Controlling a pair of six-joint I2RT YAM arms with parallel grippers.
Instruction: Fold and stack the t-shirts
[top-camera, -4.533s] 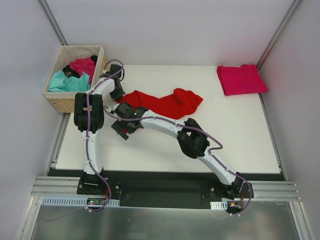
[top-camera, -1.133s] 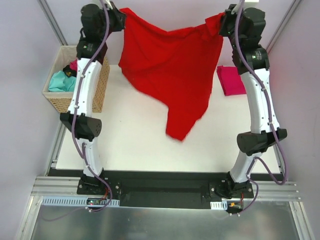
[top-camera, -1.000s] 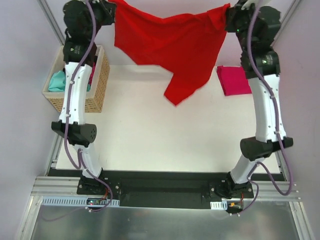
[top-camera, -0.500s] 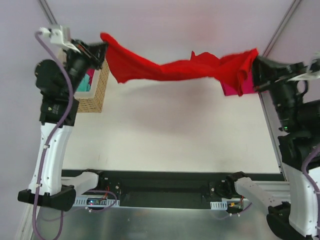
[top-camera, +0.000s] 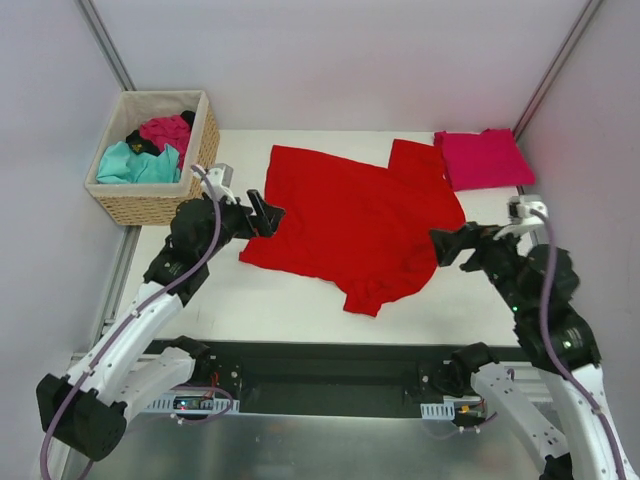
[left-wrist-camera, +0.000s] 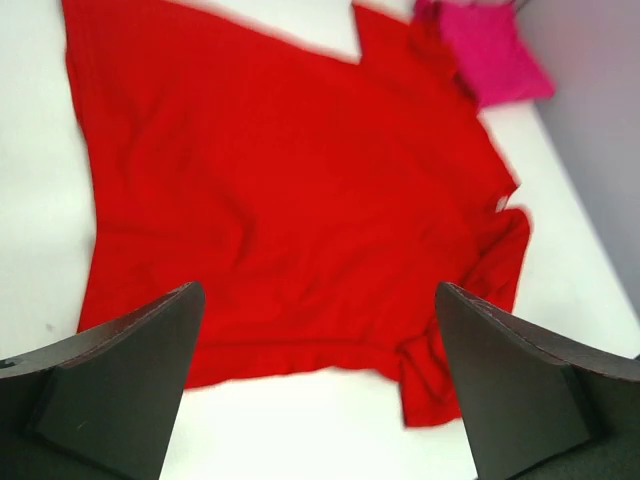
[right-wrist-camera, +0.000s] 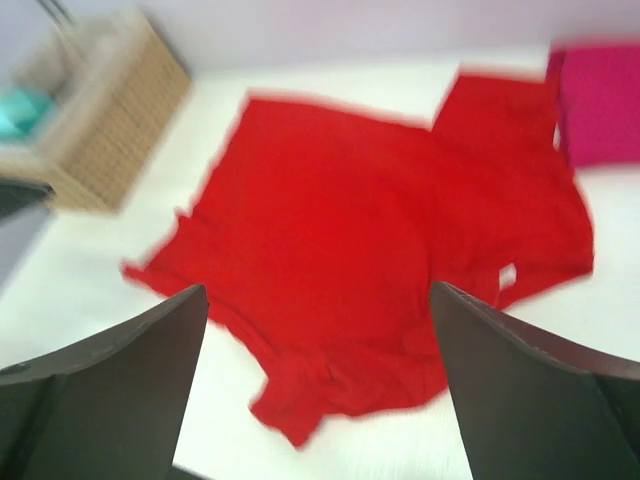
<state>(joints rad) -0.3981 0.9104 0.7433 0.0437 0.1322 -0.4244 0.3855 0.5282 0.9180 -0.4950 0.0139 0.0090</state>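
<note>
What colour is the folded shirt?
The folded shirt is pinkish crimson; top view shows it best.

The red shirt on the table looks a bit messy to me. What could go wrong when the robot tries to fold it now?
1. The red shirt lies crooked, its near corner bunched up; folded like that, the wrinkles would probably get trapped inside.
2. Its far sleeve sits right by the folded crimson shirt, so a grab there might drag that one out of shape.
The left gripper and right gripper are open, holding nothing.
</note>
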